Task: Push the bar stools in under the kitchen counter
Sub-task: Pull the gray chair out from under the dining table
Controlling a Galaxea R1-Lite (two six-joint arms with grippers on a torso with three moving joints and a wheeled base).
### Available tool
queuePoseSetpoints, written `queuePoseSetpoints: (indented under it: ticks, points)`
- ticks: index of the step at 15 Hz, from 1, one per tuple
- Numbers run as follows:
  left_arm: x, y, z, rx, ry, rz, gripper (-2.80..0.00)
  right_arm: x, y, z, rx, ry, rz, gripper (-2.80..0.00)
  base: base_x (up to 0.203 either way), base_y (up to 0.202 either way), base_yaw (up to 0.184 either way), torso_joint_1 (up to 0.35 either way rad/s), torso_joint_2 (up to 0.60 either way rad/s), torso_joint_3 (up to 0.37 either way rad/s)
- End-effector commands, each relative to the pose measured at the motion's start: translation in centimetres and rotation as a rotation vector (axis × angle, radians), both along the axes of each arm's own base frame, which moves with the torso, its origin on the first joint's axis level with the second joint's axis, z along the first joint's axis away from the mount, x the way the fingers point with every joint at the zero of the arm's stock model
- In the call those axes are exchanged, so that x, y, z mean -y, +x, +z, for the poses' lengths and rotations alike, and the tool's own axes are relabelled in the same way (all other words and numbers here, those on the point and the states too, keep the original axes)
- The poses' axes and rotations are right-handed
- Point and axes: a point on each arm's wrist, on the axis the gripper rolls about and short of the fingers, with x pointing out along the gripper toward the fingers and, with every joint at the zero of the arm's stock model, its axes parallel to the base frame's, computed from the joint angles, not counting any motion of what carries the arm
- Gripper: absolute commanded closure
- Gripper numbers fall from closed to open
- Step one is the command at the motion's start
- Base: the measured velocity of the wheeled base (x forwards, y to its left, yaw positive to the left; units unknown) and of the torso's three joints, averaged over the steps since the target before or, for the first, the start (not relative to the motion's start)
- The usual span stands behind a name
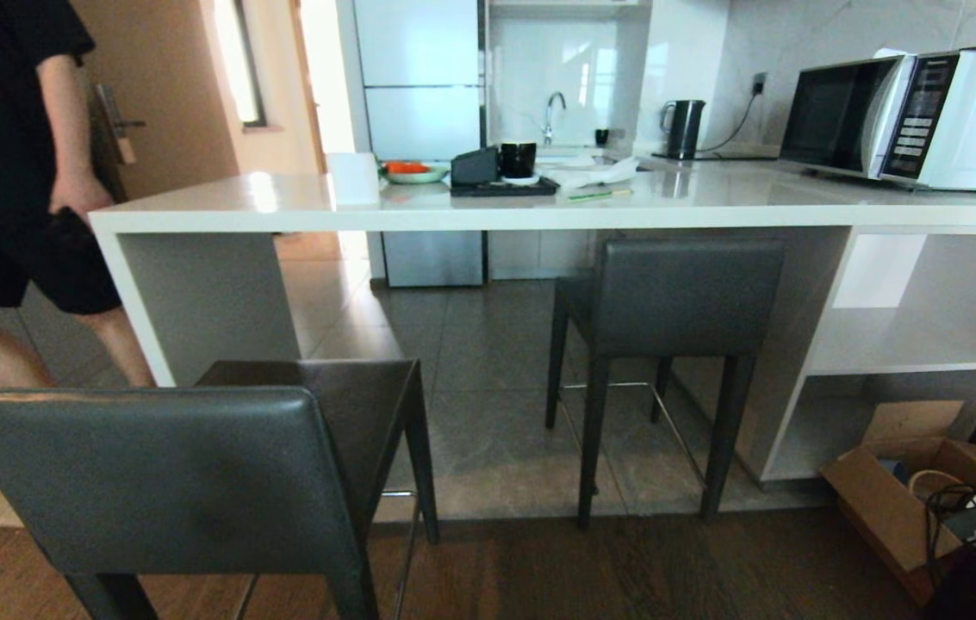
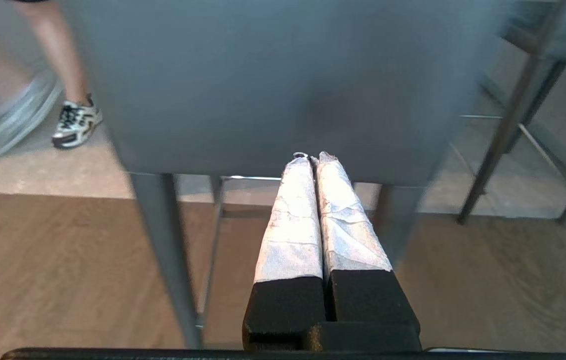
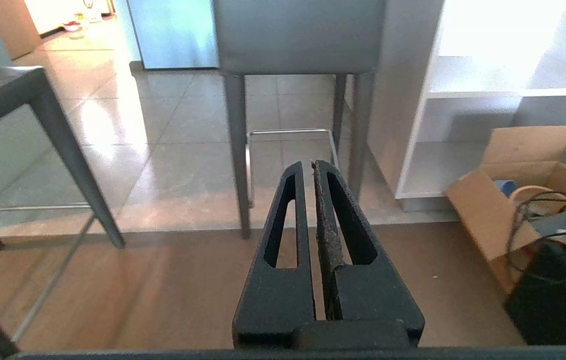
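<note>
Stools: near stool [image 1: 177,474] pulled out on wood floor | far stool [image 1: 668,297] tucked under table [image 1: 539,211] | left hand [image 2: 312,157] closed, empty, at near backrest | right hand [image 3: 311,165] closed, empty

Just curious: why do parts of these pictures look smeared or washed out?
Head view: window light glares on the kitchen counter. Left wrist view: the near stool's backrest is soft and the person's shoe smeared. Right wrist view: the white shelves are blown out.

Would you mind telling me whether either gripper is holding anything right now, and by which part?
Nothing is held. The left gripper is shut just behind the near stool's backrest; the right gripper is shut in open air.
</note>
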Motion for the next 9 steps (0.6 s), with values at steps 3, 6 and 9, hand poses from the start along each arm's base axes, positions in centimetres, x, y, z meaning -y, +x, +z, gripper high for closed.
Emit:
queuePoseSetpoints:
  ticks: [3,6,9]
  points:
    - [0.0,0.01,-0.01,-0.002,-0.001,0.0,0.0,0.0,0.07,-0.25,-0.008,0.0,0.001,0.0,0.0,-0.195,0.003,0.002,0.0,0.002]
    - [0.0,0.01,-0.01,-0.002,0.0,0.001,0.0,0.0,0.07,-0.25,-0.008,0.0,0.001,0.0,0.0,-0.195,0.002,0.001,0.0,0.004]
    - [0.0,0.01,-0.01,-0.002,-0.001,0.0,0.0,0.0,0.07,-0.25,-0.008,0.001,0.001,0.0,0.0,-0.194,0.0,0.006,0.01,0.005]
